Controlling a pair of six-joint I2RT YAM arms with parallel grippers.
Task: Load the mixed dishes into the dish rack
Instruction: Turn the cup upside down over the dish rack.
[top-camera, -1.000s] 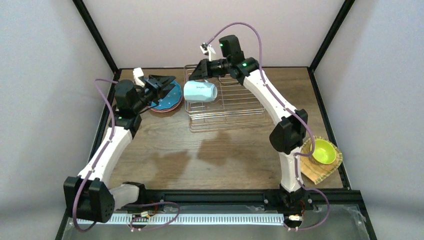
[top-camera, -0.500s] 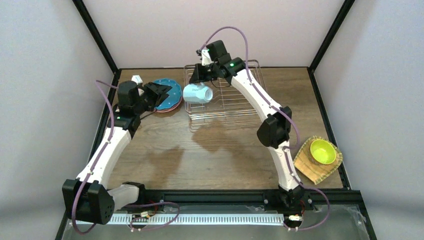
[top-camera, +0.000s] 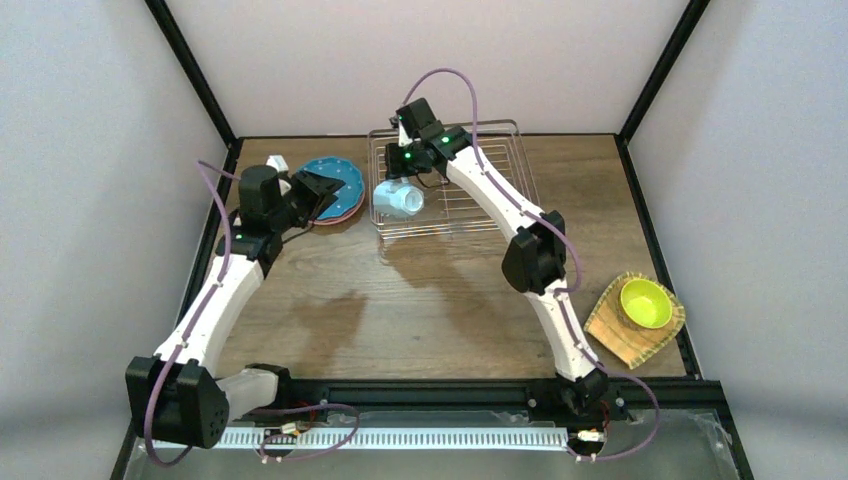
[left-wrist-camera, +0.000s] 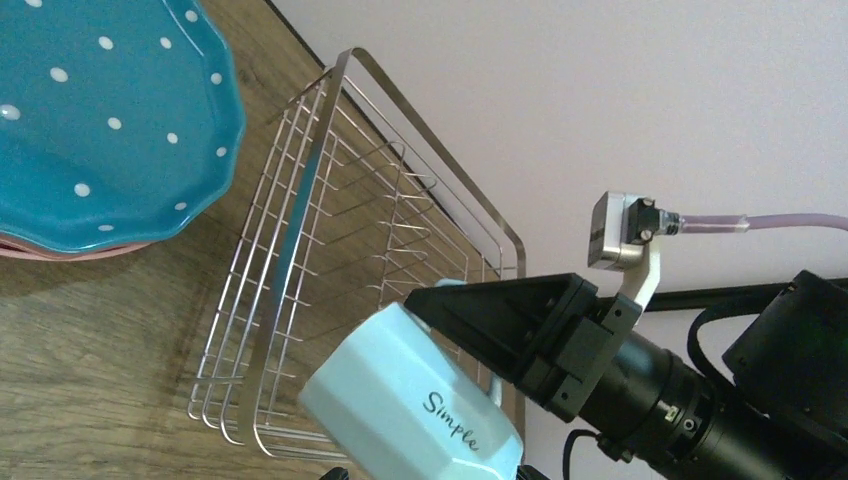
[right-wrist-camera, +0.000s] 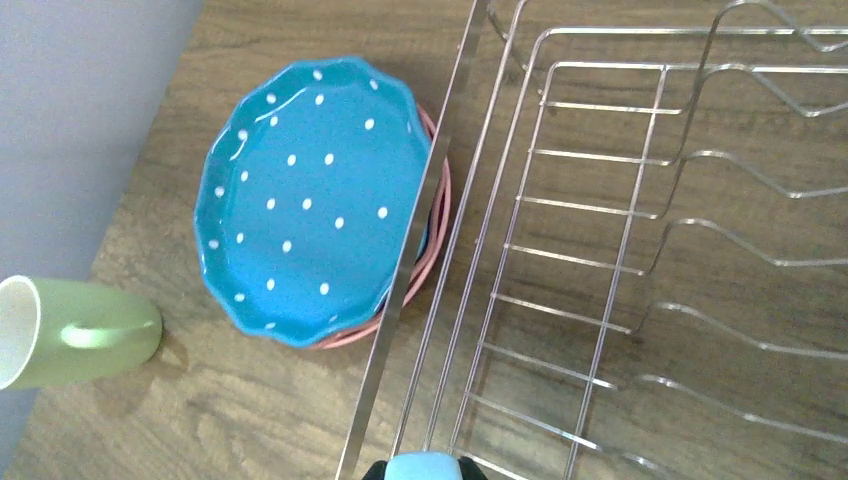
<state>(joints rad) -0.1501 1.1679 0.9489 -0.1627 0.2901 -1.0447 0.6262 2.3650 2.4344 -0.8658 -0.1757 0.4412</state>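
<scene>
My right gripper (top-camera: 402, 178) is shut on the light blue mug (top-camera: 398, 200), which carries the word "Simple" (left-wrist-camera: 418, 412). It holds the mug tilted over the near left part of the wire dish rack (top-camera: 470, 200). Only a sliver of the mug (right-wrist-camera: 425, 467) shows between its fingers in the right wrist view. My left gripper (top-camera: 318, 192) stands open and empty just beside the blue dotted plate (top-camera: 335, 180). That plate is stacked on a pink plate (right-wrist-camera: 438, 225) to the left of the rack. A pale green mug (right-wrist-camera: 70, 330) stands upright left of the plates.
A lime bowl (top-camera: 645, 303) sits on a woven tan plate (top-camera: 620, 335) at the table's right edge, near the right arm's base. The black frame posts and grey walls close in the table at the back and sides.
The right arm swung left and lowered the light blue mug toward the rack's near left part, tilting it. The left gripper drew back slightly off the blue dotted plate, still open.
</scene>
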